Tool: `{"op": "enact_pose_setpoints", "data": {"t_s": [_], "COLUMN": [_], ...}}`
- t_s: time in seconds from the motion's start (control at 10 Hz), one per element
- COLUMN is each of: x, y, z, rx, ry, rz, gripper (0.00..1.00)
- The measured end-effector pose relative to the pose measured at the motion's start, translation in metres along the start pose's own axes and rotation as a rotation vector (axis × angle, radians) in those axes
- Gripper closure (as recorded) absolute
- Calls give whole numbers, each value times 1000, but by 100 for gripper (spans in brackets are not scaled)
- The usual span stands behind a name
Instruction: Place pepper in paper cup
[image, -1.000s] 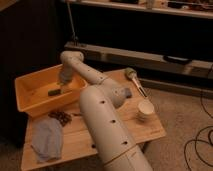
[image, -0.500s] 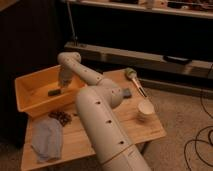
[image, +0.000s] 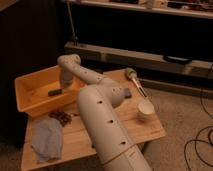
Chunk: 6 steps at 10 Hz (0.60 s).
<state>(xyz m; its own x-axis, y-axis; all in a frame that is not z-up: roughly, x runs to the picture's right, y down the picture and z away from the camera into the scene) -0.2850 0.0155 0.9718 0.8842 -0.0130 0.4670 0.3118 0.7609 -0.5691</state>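
Observation:
The off-white paper cup (image: 146, 109) stands upright on the right side of the wooden table (image: 150, 132). A small dark elongated thing (image: 54, 92) lies on the floor of the yellow bin (image: 25, 102); it looks like the pepper, but I cannot be sure. My white arm reaches from the front over the table and bends down into the bin. My gripper (image: 64, 86) is low inside the bin, just right of that dark thing, far left of the cup.
A green-headed brush (image: 132, 74) with a long handle lies at the back right, behind the cup. A small dark grey thing (image: 128, 92) sits beside my arm. A blue cloth (image: 47, 139) and a dark clump (image: 62, 118) lie at the front left.
The arm's wrist has sunk a little lower into the yellow bin. The dark thing in the bin and the cup have not moved.

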Motion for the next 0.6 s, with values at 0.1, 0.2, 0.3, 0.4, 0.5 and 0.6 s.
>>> {"op": "enact_pose_setpoints", "data": {"t_s": [0.1,0.2,0.3,0.4,0.5,0.6], "x": [1,3,4,6,5,4], "y": [-1,-1,-1,1,1,-2], "z": [3,5,8,9,9,2], "rx": [-12,-24,-38,-45,-43,-28], "ry": [-1,1,2,5,5,6], "rz": [4,7,11,13,13,18], "gripper": [56,65,76,86,93,100]}}
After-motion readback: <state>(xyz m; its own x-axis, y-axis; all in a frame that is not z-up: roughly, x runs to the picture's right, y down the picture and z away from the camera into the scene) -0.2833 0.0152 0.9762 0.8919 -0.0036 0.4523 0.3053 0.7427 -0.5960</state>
